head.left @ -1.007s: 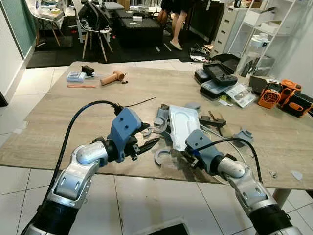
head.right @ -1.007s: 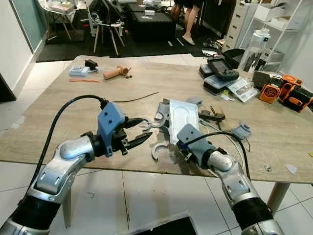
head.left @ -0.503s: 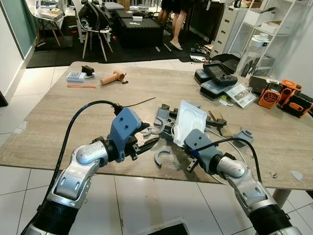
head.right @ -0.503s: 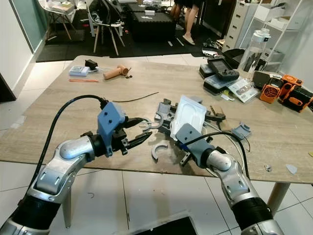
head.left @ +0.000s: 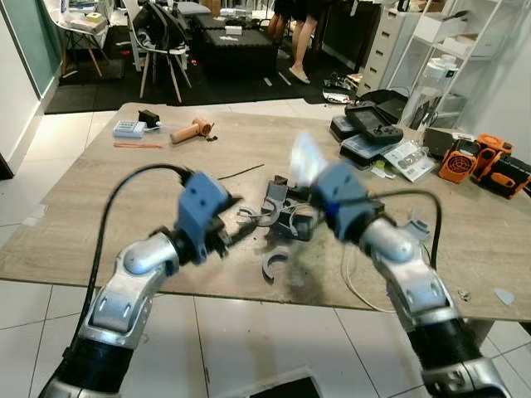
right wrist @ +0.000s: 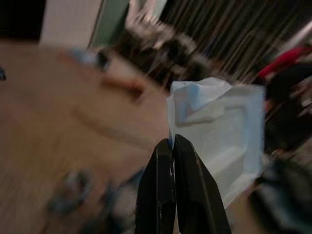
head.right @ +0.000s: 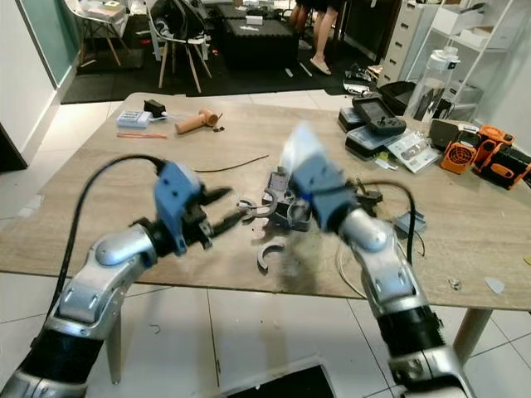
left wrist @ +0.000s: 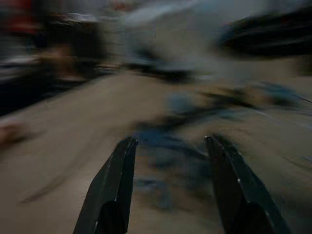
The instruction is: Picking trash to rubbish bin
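Here the two black fingers (right wrist: 171, 195) of the right gripper (right wrist: 172, 142) are pressed together on the edge of a white plastic tray (right wrist: 219, 126), which is held lifted above the wooden table (head.left: 99, 199); in the left eye view the tray (head.left: 304, 157) is seen blurred, raised over a cluster of grey plastic parts (head.left: 282, 217) at the middle of the table. The right arm (head.left: 406, 274) is bent over the near edge of the table. The fingers (left wrist: 114, 190) of the left gripper (head.left: 235, 235) are spread apart with nothing between them, and are held well above the table just beside the grey parts; a grey curved piece (head.left: 271, 265) lies near the table's front edge between the two arms. Farther back on the table a tan handle-shaped tool (head.left: 191, 130) and a small blue-white box (head.left: 129, 129) are seen at the left, a black controller (head.left: 373, 124) and orange devices (head.left: 477, 157) at the right. A person's legs (head.left: 300, 41) are visible beyond the table, on the dark floor mat
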Available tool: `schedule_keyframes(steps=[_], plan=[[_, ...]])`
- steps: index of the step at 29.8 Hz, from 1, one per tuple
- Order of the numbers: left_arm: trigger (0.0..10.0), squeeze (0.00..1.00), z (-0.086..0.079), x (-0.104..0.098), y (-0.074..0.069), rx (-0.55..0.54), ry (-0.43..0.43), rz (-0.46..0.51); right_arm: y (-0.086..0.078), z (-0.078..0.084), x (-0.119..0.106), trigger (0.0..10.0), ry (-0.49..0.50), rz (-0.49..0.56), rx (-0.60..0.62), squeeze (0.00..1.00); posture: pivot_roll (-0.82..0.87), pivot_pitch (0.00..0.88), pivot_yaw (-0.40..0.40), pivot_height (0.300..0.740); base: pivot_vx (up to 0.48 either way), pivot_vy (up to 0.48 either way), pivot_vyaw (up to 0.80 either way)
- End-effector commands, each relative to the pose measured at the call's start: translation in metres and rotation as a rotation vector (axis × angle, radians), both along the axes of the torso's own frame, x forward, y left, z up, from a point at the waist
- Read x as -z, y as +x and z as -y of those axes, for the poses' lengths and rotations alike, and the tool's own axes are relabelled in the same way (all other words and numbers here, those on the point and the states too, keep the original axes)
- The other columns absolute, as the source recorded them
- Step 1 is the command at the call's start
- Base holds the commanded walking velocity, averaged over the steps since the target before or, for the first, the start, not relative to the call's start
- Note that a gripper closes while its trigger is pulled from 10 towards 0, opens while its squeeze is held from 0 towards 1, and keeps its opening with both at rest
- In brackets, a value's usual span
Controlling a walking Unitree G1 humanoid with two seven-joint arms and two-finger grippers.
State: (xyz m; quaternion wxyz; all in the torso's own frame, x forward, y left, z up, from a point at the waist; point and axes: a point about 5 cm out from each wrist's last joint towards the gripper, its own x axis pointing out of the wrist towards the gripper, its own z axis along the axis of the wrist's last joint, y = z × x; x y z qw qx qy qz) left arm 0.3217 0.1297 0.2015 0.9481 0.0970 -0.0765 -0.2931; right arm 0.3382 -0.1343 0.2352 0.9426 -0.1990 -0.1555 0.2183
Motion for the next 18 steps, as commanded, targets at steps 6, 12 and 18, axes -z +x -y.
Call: schedule_keyframes(steps=[6,12,18], plan=[[10.0,0.00,-0.029,0.004,0.007,-0.283,-0.040,0.030,-0.009,0.001,0.004,10.0,-0.017,0.061,0.048,0.00,-0.07,0.068,-0.025,0.740,0.000,0.000,0.00],[10.0,0.00,-0.034,0.004,0.006,-0.326,-0.071,0.036,-0.013,0.000,0.003,10.0,-0.002,0.112,0.074,0.00,-0.07,0.073,-0.021,0.740,0.000,0.000,0.00],[10.0,0.00,-0.037,0.005,0.007,-0.410,-0.083,0.048,-0.015,0.003,0.002,10.0,0.114,0.122,0.134,0.00,-0.07,0.074,-0.023,0.740,0.000,0.000,-0.17]])
